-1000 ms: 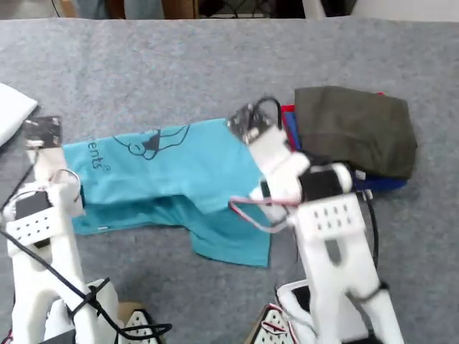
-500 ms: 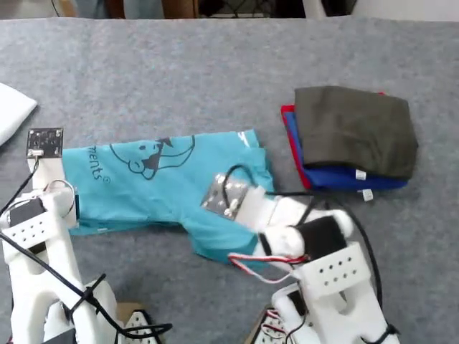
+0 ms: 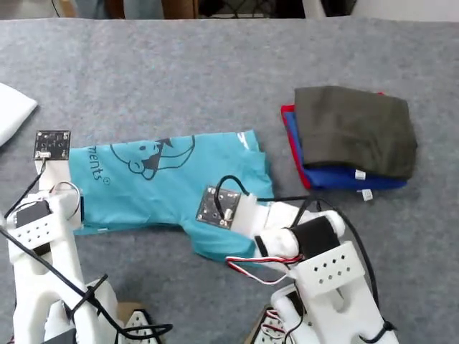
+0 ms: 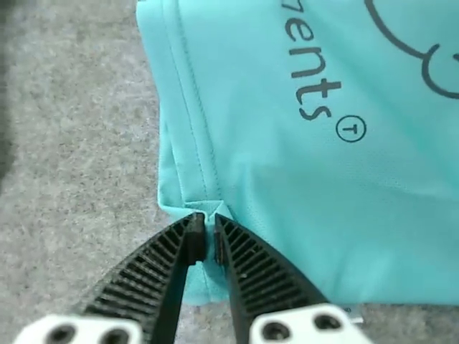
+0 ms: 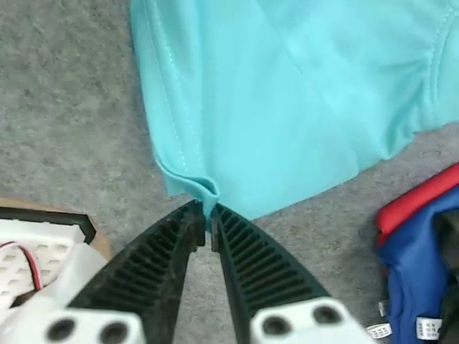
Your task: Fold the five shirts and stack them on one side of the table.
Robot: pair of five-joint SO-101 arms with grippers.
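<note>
Teal shirt lies partly folded on the grey tabletop, left of centre, print facing up. At its left end the left gripper is pinched tight on a small fold of the hem. On the shirt's edge nearest the arms, the right gripper is likewise clamped on a bunched corner. Well apart to the right sits a stack of folded shirts, olive over blue over red.
</note>
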